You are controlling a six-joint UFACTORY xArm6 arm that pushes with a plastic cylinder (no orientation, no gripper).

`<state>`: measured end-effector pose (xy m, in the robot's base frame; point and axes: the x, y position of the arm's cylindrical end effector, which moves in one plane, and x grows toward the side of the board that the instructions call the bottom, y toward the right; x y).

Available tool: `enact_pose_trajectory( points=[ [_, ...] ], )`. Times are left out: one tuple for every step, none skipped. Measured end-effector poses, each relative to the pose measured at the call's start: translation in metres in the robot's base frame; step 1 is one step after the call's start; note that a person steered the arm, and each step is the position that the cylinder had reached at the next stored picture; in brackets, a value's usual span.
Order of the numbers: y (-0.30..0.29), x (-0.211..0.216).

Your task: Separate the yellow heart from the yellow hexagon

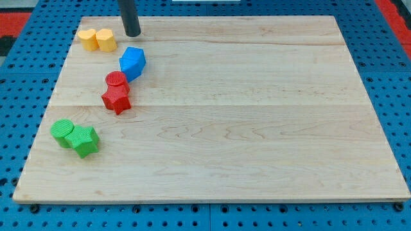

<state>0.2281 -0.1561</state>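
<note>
Here my tip stands just right of the touching yellow heart and yellow hexagon; no writing shows.

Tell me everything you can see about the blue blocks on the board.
The blue shape is two chunky blocks touching, one behind the other, with flat facets, plastic by its look, and a paler top face. It rests flat on the wooden board, in the upper part at the view's left. Its lower left edge meets or nearly meets the red cylinder. My tip stands above it in the view, apart from it.
</note>
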Motion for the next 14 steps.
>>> enact_pose_trajectory(
  points=[
    [-0.035,-0.021],
    [-0.082,-0.021],
    [-0.089,-0.002],
    [-0.089,0.025],
    [-0.089,0.047],
    [-0.097,0.058],
    [-0.126,0.039],
    [-0.132,0.053],
    [-0.131,0.062],
    [-0.121,0.068],
    [-0.094,0.076],
    [-0.090,0.079],
    [-0.135,0.103],
    [-0.138,0.200]
  ],
)
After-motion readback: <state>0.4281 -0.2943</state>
